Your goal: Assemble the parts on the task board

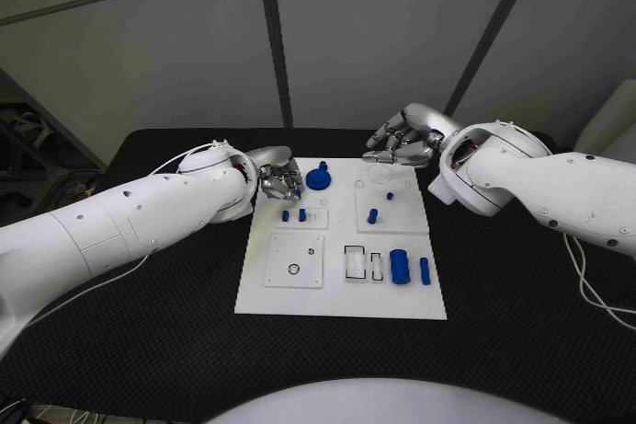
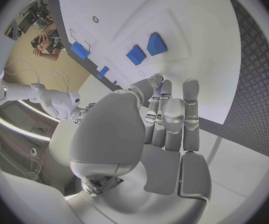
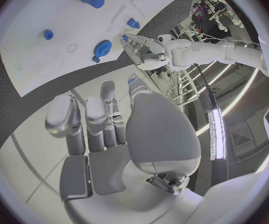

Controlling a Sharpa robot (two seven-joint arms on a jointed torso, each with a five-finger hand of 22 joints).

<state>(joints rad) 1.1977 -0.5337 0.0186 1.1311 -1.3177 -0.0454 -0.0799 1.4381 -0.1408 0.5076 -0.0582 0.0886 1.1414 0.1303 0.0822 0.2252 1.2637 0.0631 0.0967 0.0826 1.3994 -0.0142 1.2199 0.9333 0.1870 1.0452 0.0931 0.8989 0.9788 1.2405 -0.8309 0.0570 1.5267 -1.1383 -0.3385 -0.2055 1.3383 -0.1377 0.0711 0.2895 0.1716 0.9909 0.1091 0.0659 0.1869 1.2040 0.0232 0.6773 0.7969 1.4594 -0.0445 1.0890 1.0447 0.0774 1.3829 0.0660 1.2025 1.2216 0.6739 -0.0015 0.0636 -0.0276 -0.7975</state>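
Note:
The white task board point(image 1: 338, 300) lies mid-table with several blue parts on it. A blue gear point(image 1: 318, 177) stands near its back left, small pegs point(image 1: 293, 215) sit in front of it, and two blue cylinders point(image 1: 399, 266) lie at the front right. My left hand point(image 1: 278, 179) hovers at the board's left edge beside the gear, fingers curled. A sliver of a small blue part point(image 2: 161, 87) shows pinched at the fingertips. My right hand point(image 1: 402, 141) is over the board's back edge, fingers curled, and it holds nothing.
A black rectangular frame point(image 1: 357, 263) and a small ring point(image 1: 312, 251) sit on the board's front half. More blue pegs point(image 1: 372, 215) stand on the right-hand plate. Black table surface point(image 1: 159, 350) surrounds the board on all sides.

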